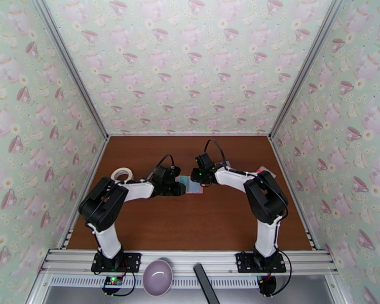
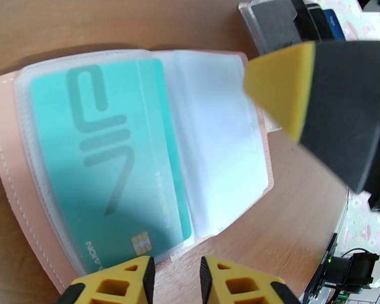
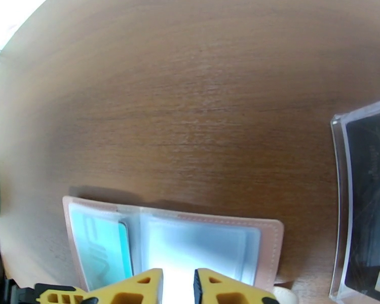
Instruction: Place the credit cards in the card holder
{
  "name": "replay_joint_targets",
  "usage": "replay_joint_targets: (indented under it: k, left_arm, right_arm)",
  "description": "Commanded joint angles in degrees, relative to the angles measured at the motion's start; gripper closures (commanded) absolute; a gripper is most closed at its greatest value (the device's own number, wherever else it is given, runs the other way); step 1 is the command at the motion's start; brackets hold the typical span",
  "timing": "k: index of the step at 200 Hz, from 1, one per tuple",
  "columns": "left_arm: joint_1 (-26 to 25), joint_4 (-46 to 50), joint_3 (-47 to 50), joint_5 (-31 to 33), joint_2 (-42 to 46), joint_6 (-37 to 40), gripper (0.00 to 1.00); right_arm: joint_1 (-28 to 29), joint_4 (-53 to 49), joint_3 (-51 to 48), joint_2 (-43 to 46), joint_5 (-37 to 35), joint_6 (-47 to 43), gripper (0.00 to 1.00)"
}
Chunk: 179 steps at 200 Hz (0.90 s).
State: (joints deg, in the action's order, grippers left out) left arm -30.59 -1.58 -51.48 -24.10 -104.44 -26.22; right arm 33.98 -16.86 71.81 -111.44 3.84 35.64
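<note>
The pink card holder lies open on the table, its clear pockets facing up. One teal card sits in its left pocket, and the right pockets look empty. My left gripper hovers at the holder's near edge, jaws a narrow gap apart with bare wood between them. From the other side my right gripper hangs over the right pockets, jaws also slightly apart; one of its fingers shows in the left wrist view. More credit cards, dark ones, stand in a clear case to the holder's right.
A roll of tape lies on the brown table behind the left arm. A lilac bowl and a black bar rest on the metal rail at the near edge. Patterned walls close in the table on three sides.
</note>
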Motion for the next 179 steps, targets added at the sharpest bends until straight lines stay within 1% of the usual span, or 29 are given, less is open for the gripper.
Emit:
replay_joint_targets:
  k: [1,24,50,73,109,120,130,179]
  left_arm:
    - [-0.2,0.0,0.7,2.8,0.1,-0.5,0.69]
    - [0.0,1.7,0.6,4.3,0.1,-0.3,0.69]
    - [0.3,1.8,0.6,3.8,0.1,-0.4,0.69]
    - [-0.2,1.6,0.3,2.2,-0.1,-0.5,0.69]
    - [-1.1,2.5,-0.7,2.2,2.0,-0.4,0.68]
    - [-1.1,2.9,-1.1,2.4,2.8,-0.3,0.64]
    - [-1.3,3.1,-1.3,2.6,3.5,-0.1,0.63]
    - [-1.3,1.9,-2.1,3.3,3.6,0.6,0.64]
  right_arm:
    - [-0.2,-2.6,2.1,-1.9,-0.2,-1.3,0.77]
    - [-0.1,-3.1,2.3,-2.7,-0.8,-1.3,0.77]
    - [-0.2,-3.5,2.4,-3.4,-1.2,-1.3,0.77]
    - [-0.2,-1.9,2.2,-4.4,1.4,-0.4,0.77]
    - [-0.2,2.0,0.8,-5.5,5.5,2.1,0.78]
    - [-0.2,2.9,0.3,-5.4,6.1,2.6,0.78]
    - [-0.2,3.5,0.0,-5.2,6.6,3.0,0.78]
    - [-0.2,5.1,-0.7,-5.1,8.3,4.3,0.78]
